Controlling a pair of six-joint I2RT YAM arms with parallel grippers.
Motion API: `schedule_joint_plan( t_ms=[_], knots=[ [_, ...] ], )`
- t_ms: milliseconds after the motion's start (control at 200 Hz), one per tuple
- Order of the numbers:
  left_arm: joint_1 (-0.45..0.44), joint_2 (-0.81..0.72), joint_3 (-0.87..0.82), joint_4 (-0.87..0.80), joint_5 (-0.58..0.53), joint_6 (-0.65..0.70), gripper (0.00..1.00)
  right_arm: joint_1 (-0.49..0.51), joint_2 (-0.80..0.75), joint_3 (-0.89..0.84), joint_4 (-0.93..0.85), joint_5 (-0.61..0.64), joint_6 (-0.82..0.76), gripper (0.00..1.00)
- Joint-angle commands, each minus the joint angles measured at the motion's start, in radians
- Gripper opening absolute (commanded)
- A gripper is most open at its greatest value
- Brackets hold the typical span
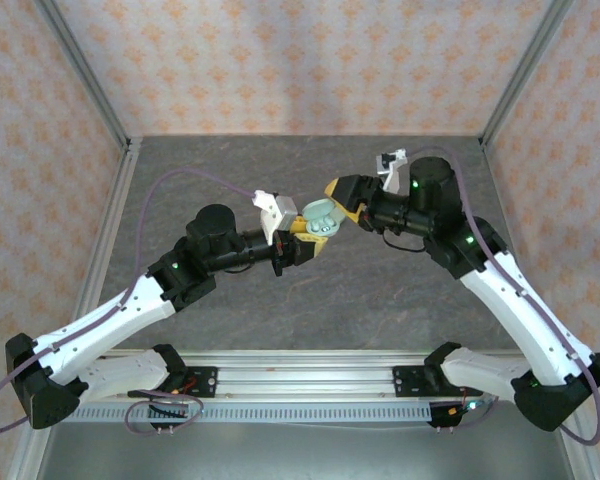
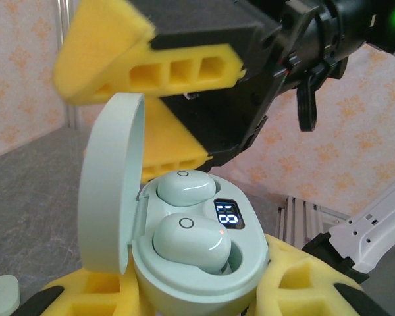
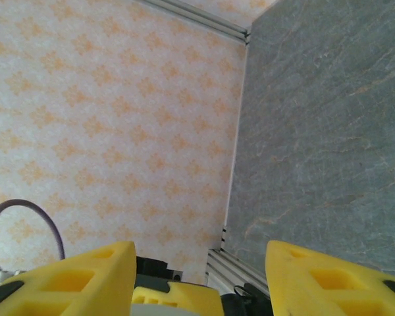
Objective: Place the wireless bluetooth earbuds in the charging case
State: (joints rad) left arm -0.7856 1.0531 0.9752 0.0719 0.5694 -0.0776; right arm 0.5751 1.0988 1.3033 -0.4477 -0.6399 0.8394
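Pale mint plastic throughout. Found the charging case (image 1: 322, 217) clamped between the yellow foam fingers (image 2: 301, 280) of the left end effector (image 1: 308, 234), with the jaws narrowed onto the case body from either side. Held clear above the grey table (image 1: 380, 290), about midway between left and right. Noted the lid (image 2: 108, 191) standing open and upright, on the left in the left wrist view. Counted two wireless bluetooth earbuds (image 2: 191, 240) seated in the wells of the case, one nearer and one farther. Beside them, to the right, saw a small lit display (image 2: 227, 214). Located the right end effector (image 1: 340, 205) just beyond the case on its far right side, close behind the lid. Cannot tell whether touching it. Recorded its jaws standing well apart, with nothing held between the yellow fingers (image 3: 72, 276) in the right wrist view. Logged a small pale mint rounded piece (image 2: 0, 293) at the near left edge of the left wrist view, cut off. Cannot tell what.
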Motion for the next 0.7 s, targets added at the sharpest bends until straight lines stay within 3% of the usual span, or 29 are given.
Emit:
schedule_joint_plan(
  t_ms=[0,696],
  knots=[
    [-0.007,-0.029,0.01,0.004,0.016,0.012,0.27,-0.004,-0.005,0.034,-0.008,-0.048,-0.039,0.55],
    [-0.007,-0.054,-0.01,0.016,-0.036,0.004,0.27,-0.004,-0.096,-0.013,-0.07,-0.099,-0.06,0.56]
  ],
)
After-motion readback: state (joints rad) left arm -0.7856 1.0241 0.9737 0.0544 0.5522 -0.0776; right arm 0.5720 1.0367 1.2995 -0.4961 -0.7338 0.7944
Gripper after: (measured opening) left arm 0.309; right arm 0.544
